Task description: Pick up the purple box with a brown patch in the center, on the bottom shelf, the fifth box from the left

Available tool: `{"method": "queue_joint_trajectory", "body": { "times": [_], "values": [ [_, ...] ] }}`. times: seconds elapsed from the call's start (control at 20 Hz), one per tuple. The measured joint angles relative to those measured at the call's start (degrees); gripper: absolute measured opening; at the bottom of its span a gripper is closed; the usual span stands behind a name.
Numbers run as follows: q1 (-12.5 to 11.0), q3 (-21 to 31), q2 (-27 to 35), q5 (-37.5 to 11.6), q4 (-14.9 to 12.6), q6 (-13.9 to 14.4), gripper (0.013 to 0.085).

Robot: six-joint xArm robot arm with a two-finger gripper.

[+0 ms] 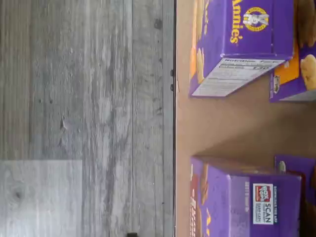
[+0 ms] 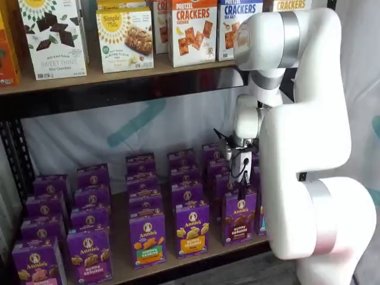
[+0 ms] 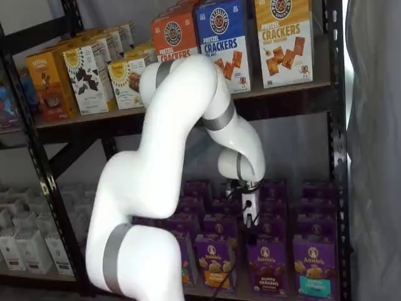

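The purple box stands at the front of the bottom shelf, with dark brown cookies pictured at its centre and a maroon band below. It also shows in the other shelf view, where the purple box stands between a yellow-centred carton and a teal-banded one. My gripper hangs from the white arm slightly in front of this box, near its top, not touching it. Its black fingers point down, open and with nothing between them.
Rows of similar purple cartons fill the shelf behind and beside the box. The wrist view looks down on the wooden board, two front cartons with a gap between them, and grey floor. Cracker boxes line the upper board.
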Motion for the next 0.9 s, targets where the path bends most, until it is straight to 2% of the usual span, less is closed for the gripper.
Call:
{"method": "queue_joint_trajectory", "body": {
  "times": [0.1, 0.4, 0.7, 0.9],
  "values": [
    [-0.52, -1.72, 1.15, 1.40, 1.65, -1.89, 0.0850],
    [-2.45, -6.84, 5.52, 2.46, 2.71, -4.67, 0.0850],
    [-3.05, -10.24, 8.89, 2.92, 0.15, -3.08, 0.0850],
    [-2.99, -11.49, 10.62, 2.23, -0.01, -2.92, 0.0850]
  ]
}}
